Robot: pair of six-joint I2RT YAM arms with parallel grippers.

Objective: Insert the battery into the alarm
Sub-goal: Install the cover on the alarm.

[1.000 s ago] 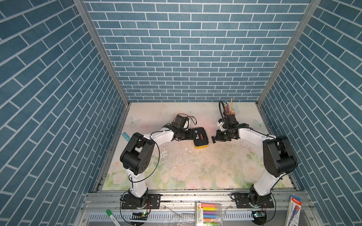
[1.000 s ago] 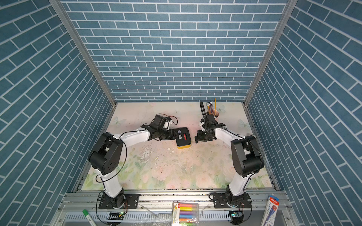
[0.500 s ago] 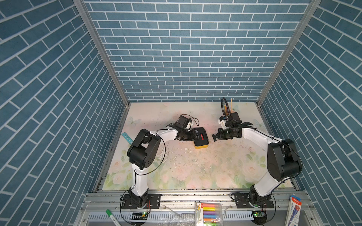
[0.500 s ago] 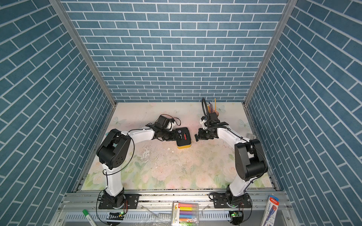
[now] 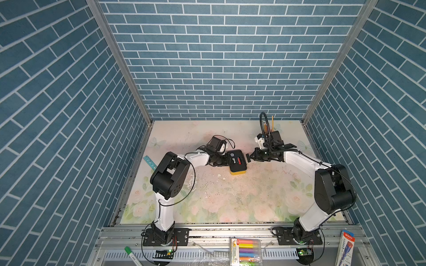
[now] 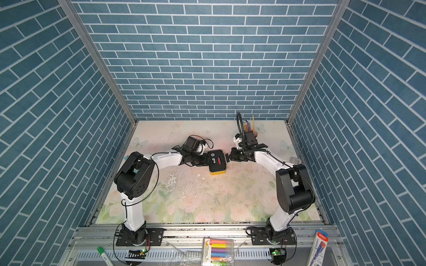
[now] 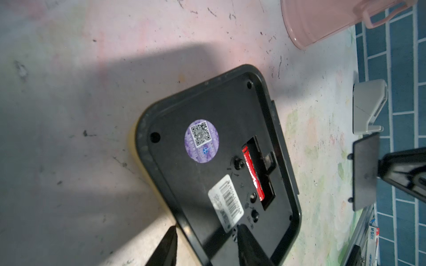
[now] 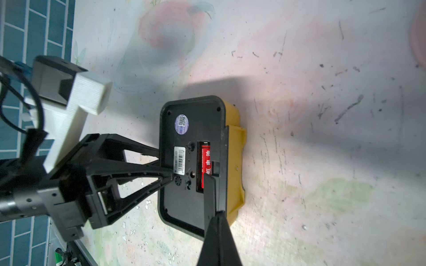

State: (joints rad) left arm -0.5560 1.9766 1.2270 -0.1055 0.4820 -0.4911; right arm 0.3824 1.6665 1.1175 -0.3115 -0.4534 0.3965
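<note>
The right gripper [image 5: 251, 157] is shut tight on one small flat black lid [image 7: 366, 172]. It holds the lid just beside the clock [image 7: 207, 99], with a gap between them. The left gripper [image 7: 205, 230] has its fingers apart, one over the clock's black back and one off its edge, and I cannot tell if they squeeze it. The one yellow clock lies face down on the table [image 5: 230, 202], and its back has an open slot. The one red battery [image 7: 252, 172] lies inside that slot. One pink cup [image 7: 322, 20] stands near the back wall, past the right arm. It has pencils [image 6: 247, 124] standing in it, too small to count. A clear case [image 5: 245, 252] on the front shelf holds coloured pens in a row. One green pen [image 5: 131, 254] lies on that shelf too, and one blue ruler [image 5: 149, 162] lies by the left edge of the table. There are two arms. Blue brick walls close three sides, and a wide stretch of table lies between the clock and the front rail
</note>
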